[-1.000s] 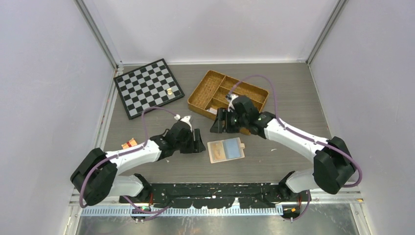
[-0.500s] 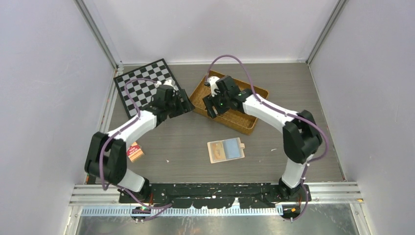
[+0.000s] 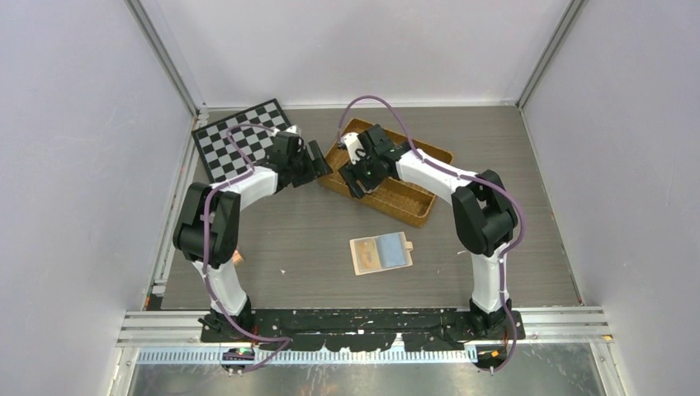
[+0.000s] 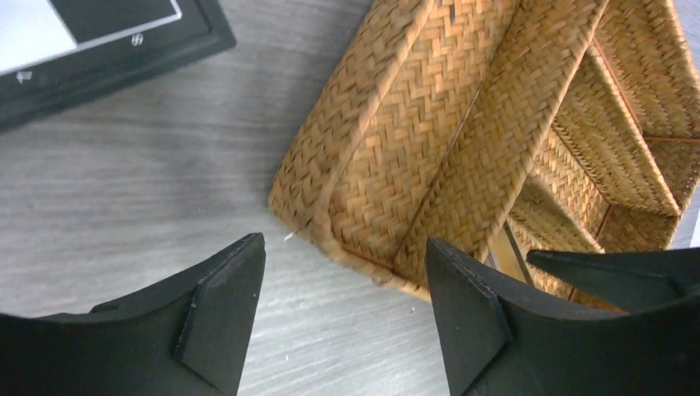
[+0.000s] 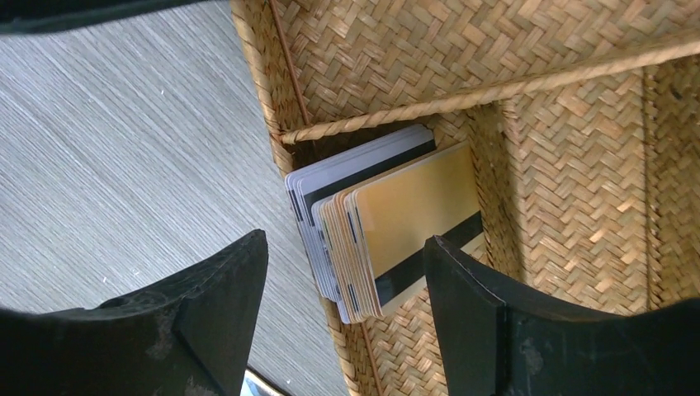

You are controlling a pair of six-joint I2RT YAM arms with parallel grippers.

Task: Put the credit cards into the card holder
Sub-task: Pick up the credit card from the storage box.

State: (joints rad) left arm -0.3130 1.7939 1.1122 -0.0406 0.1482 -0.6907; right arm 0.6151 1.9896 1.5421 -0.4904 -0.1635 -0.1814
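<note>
Credit cards point(image 5: 388, 219): a fanned stack, pale grey and tan-gold with dark stripes, is found in a compartment at the left end of the wicker tray point(image 5: 578, 165), against its outer wall.
Card holder point(image 3: 380, 252): laid open on the table, near of the tray and well apart from it; blue-teal and tan faces are shown.
Right gripper point(image 5: 344, 247): held over the stack, fingers spread, nothing pinched.
Left gripper point(image 4: 344, 247): spread and unladen, just outside the tray's left corner, beside the chessboard point(image 3: 239, 140).
Step in hand: judged to be the reach for a card.
Next move: one card must be parted from the stack and lifted clear of the wall.
Views: the stack is disclosed by the right wrist, and a sliver of it by the left; the card holder by the top view, and a corner of it by the right wrist.
</note>
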